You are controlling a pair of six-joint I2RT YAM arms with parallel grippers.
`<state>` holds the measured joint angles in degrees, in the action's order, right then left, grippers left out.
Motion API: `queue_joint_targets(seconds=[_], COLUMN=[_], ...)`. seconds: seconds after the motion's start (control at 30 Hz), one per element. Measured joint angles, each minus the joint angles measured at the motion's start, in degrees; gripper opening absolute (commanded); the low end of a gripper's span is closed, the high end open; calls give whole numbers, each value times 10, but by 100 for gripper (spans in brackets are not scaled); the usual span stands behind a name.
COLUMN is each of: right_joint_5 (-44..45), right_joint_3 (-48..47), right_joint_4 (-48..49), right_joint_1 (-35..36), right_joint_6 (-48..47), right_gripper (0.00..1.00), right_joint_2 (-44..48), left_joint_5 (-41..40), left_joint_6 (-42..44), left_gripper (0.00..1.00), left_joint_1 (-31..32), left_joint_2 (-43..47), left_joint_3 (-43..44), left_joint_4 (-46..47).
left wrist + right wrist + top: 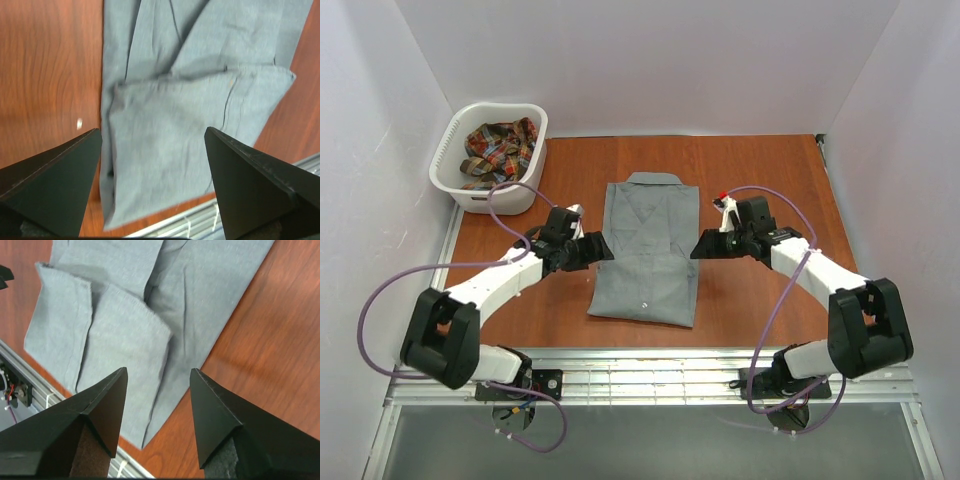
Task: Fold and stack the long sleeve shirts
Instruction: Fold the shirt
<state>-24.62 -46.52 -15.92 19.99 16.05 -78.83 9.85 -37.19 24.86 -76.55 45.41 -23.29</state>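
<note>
The plain grey long sleeve shirt (647, 250) lies on the wooden table, collar at the far end, both sleeves folded in over its front. The left wrist view shows its cloth (165, 150) below my fingers, and the right wrist view shows the folded sleeves (115, 335). My left gripper (604, 250) hovers at the shirt's left edge, open and empty (152, 131). At the shirt's right edge my right gripper (698, 245) stands open with nothing between its fingers (158, 371). The plaid shirt (498, 150) lies crumpled in the basket.
A white plastic laundry basket (455, 185) stands at the table's far left corner. White walls close in the table on three sides. A metal rail (650, 365) runs along the near edge, by the arm bases.
</note>
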Motion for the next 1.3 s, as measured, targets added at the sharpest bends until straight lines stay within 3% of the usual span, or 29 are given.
queue_joint_targets(seconds=[0.3, 0.5, 0.6, 0.7, 0.83, 1.1, 1.23, 1.3], right_joint_5=[-43, -76, -92, -103, -106, -86, -74, -71], right_joint_3=[-2, 7, 7, 7, 7, 0, -5, -7], right_joint_4=[80, 116, 134, 143, 148, 134, 130, 129], right_joint_1=[-4, -4, -3, -1, 0, 0, -2, -3], right_joint_6=[8, 15, 15, 15, 15, 7, 2, 0], right_gripper=[43, 39, 31, 13, 2, 1, 1, 1], right_joint_2=[-99, -125, -139, -146, -144, -110, -101, -102], left_joint_5=[-1, 1, 0, 0, -4, -9, -8, -8], left_joint_6=[28, 35, 36, 37, 38, 40, 40, 43], left_gripper=[65, 54, 47, 40, 32, 30, 13, 11], left_joint_1=[-3, -3, -3, -4, -4, -4, -4, -4], left_joint_2=[-154, -179, -180, -180, -178, -158, -148, -147], left_joint_3=[45, 60, 60, 60, 60, 60, 61, 63], left_joint_4=[41, 54, 54, 54, 53, 53, 52, 52])
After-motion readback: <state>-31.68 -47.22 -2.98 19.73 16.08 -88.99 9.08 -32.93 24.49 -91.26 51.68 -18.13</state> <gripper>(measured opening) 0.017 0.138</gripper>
